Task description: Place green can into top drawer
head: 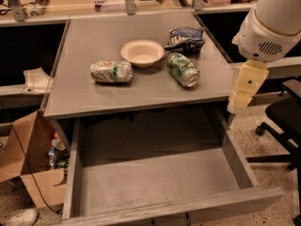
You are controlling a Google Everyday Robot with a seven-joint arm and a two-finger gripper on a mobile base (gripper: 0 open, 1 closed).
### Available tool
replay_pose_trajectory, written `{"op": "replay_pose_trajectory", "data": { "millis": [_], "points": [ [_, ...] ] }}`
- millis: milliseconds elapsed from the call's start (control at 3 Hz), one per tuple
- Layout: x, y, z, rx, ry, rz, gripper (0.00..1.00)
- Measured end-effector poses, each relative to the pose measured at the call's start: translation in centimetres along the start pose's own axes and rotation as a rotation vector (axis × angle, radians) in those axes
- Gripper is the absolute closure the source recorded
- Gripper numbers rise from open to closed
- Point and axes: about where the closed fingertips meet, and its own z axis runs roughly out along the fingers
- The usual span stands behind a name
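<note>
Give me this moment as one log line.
green can: on its side on tabletop, right of bowl | drawer: open, can not in it | gripper: off tabletop's right edge, apart from can

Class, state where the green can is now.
The green can lies on its side on the tabletop, right of the white bowl; the pincer hangs beyond the tabletop's right edge.

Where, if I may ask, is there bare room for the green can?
The top drawer is bare wall to wall. On the tabletop the front strip is free; its middle is crowded by pale can, bowl, green can and chip bag. The gripper hangs beyond the right edge.
</note>
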Motion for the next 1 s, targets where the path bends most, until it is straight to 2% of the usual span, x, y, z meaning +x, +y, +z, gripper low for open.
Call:
{"op": "replay_pose_trajectory", "data": {
  "millis": [333, 667, 1000],
  "points": [
    [0.0, 0.0, 0.0, 0.000, 0.000, 0.000, 0.00],
    [-0.4, -1.6, 1.2, -0.035, 0.007, 0.000, 0.00],
    [-1.5, -4.5, 1.7, -0.055, 0.024, -0.009, 0.00]
  ]
}}
